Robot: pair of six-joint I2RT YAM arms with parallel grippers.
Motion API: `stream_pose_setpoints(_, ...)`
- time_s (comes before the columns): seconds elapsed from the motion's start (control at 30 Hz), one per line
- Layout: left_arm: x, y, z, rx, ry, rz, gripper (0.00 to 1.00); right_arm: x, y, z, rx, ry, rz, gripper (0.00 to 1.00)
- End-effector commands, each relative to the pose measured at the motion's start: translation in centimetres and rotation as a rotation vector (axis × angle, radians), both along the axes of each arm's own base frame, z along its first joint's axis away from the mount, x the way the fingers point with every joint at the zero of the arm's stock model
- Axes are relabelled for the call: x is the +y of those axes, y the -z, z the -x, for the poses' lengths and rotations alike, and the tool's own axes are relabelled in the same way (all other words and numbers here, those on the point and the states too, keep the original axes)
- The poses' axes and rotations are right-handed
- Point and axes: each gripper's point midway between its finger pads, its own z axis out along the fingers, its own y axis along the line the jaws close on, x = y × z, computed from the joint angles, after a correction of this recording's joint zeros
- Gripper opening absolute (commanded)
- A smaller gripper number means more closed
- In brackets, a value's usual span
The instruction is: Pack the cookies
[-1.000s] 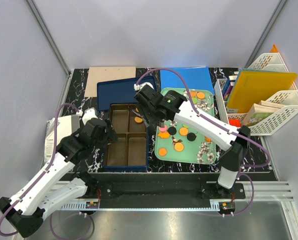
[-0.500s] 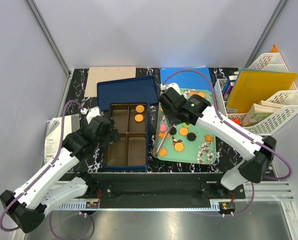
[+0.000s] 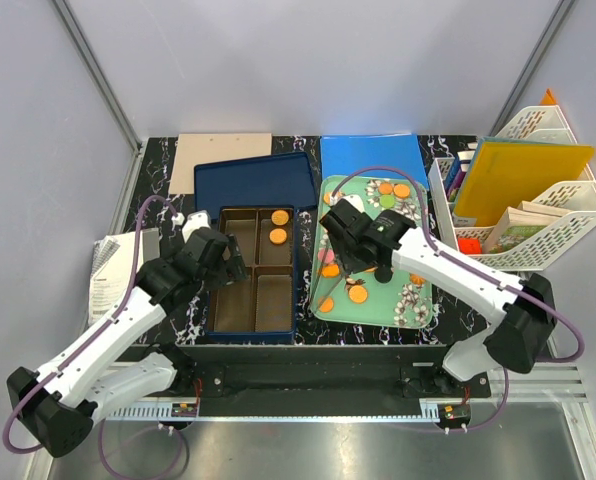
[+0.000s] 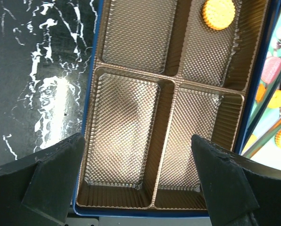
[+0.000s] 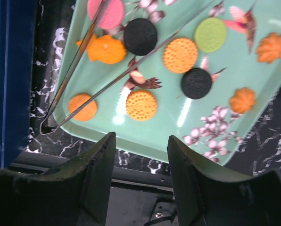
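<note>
Ok so the biggest things are the two arms. The right gripper [image 5: 140,139] hangs over the near left corner of the tray with its fingers partway apart and nothing between them. The left gripper [image 4: 136,141] is spread as wide as it goes, also empty, and hovers over the two near compartments of the box. That blue box [image 3: 253,336] has a gold four-compartment insert [image 4: 171,82]. Its lid [image 3: 253,182] lies just past it, away from the left gripper. Only the far compartment on the right gripper's side has anything in it, which is two orange cookies [image 3: 279,226]. The mint-green tray [image 3: 373,310] sits right under the right gripper. A pair of thin metal tongs [image 5: 41,131] lies on it, just ahead of the left finger. Its arms are splayed in a V, the bend pokes over the tray's edge, and one arm crosses a pink cookie [image 5: 106,13]. The rest of the cookies are scattered ahead of the fingers, mostly orange, plus two black [image 5: 140,36] and a green one [image 5: 210,34]. Compared to a second ago, the right arm has swung away from the box and farther over the tray, and the left has crept in a bit toward the box with its jaws just as wide.
</note>
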Motion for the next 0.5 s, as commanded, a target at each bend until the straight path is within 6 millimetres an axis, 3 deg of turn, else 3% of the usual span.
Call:
stream_pose_setpoints(0.0,-1.3,-1.6,-0.8,-0.048,0.032,0.057,0.99,3.1,1.8,0.0,0.05,0.017,-0.118,0.54)
stream_pose_setpoints(0.23,-1.3,-1.3,-0.6,-0.04,0.041,0.061,0.99,5.2,5.1,-1.1,0.098,0.039,-0.121,0.5)
stream_pose_setpoints(0.47,-1.0,-0.7,0.1,-0.038,0.046,0.062,0.99,5.0,8.1,-0.7,0.145,0.072,-0.079,0.5)
